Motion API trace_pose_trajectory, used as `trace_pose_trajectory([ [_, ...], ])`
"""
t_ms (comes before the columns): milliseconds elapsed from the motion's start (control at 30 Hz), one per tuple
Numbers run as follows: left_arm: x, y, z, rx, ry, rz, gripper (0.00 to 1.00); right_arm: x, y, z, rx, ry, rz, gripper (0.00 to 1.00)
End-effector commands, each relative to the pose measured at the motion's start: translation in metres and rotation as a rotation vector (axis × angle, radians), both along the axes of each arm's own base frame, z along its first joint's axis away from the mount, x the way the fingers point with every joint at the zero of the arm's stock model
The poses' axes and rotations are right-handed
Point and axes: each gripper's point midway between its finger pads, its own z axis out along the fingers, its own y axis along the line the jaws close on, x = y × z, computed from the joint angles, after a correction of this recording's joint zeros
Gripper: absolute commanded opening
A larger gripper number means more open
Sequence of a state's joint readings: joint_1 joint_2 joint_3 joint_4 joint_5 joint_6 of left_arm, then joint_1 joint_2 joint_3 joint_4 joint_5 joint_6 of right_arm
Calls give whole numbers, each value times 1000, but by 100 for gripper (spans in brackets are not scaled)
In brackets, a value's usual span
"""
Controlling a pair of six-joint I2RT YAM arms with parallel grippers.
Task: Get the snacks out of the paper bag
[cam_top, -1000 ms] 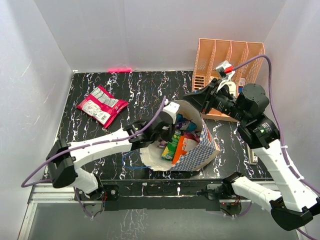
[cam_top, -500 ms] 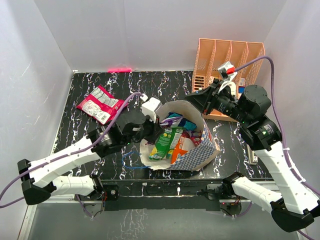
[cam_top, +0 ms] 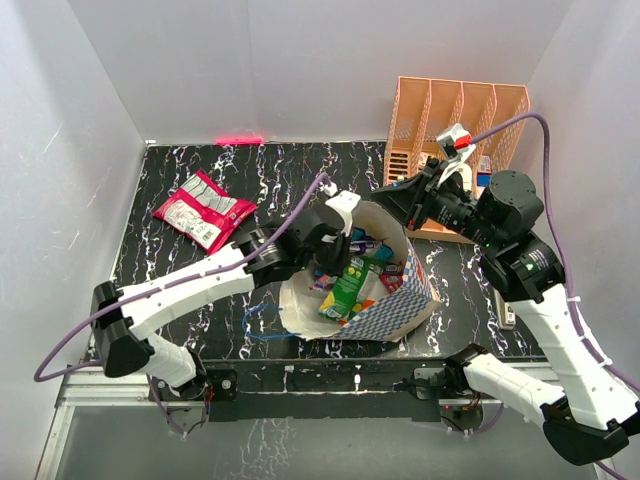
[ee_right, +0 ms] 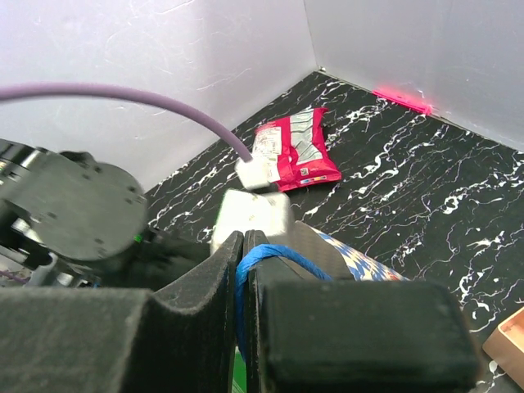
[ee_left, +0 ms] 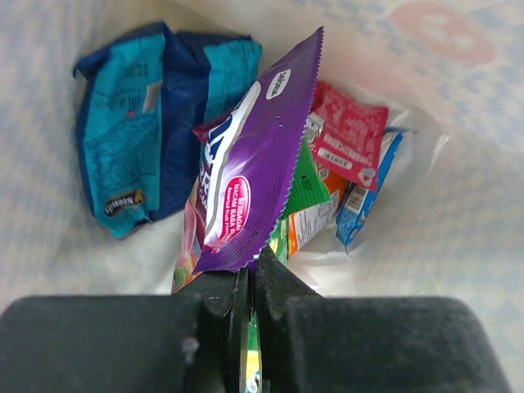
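Observation:
The paper bag, blue-and-white checkered with a cream inside, lies open near the table's front edge. My left gripper reaches into its mouth and is shut on the lower edge of a purple snack packet. Beside that packet lie a blue one, a red one and a green-and-orange one. A magenta-and-silver snack lies on the table at the left. My right gripper is shut on the bag's blue cord handle, holding the rim up.
A peach-orange slotted organizer stands at the back right, just behind my right arm. White walls close in the black marbled table on three sides. A red light streak lies along the back edge.
Half a second ago my left gripper stood at the bag's left rim. It is now inside the bag again, and the packets have shifted. The right arm has not moved.

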State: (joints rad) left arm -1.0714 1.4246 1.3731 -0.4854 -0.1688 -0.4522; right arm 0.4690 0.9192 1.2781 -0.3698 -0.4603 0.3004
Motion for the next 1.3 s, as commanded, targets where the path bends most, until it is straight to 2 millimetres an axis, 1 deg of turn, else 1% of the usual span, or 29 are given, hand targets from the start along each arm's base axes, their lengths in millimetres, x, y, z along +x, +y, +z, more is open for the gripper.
trace_pose_trajectory([
  [0, -7, -10, 11, -68, 53, -13, 0, -18, -11, 59, 96, -178, -12, 7],
  [200, -9, -12, -11, -64, 95, 7, 0, -17, -11, 55, 89, -171, -14, 7],
  [300, -9, -9, -17, -56, 97, 17, 7, -17, -11, 55, 83, -174, -17, 7],
  [433, -8, -5, -15, -62, 83, 25, 13, -17, -12, 55, 77, -175, -20, 7],
  [667, -7, 0, -18, -57, 75, 39, 12, -16, -11, 54, 76, -173, -19, 7],
  [767, -8, 2, -17, -58, 74, 41, 20, -16, -11, 55, 75, -173, -19, 7],
  [900, -9, 6, -19, -54, 74, 45, 25, -16, -12, 54, 72, -174, -21, 7],
  [967, -9, 8, -24, -42, 77, 51, 24, -16, -12, 54, 72, -172, -21, 7],
  [1100, -8, 12, -31, -22, 79, 62, 10, -15, -11, 54, 71, -172, -21, 7],
  [1167, -10, 15, -22, -42, 69, 61, 4, -15, -11, 55, 71, -172, -20, 7],
  [1200, -10, 15, -21, -45, 68, 61, 1, -15, -11, 55, 71, -173, -19, 7],
  [1267, -10, 17, -19, -48, 65, 64, 0, -15, -11, 56, 72, -174, -20, 7],
])
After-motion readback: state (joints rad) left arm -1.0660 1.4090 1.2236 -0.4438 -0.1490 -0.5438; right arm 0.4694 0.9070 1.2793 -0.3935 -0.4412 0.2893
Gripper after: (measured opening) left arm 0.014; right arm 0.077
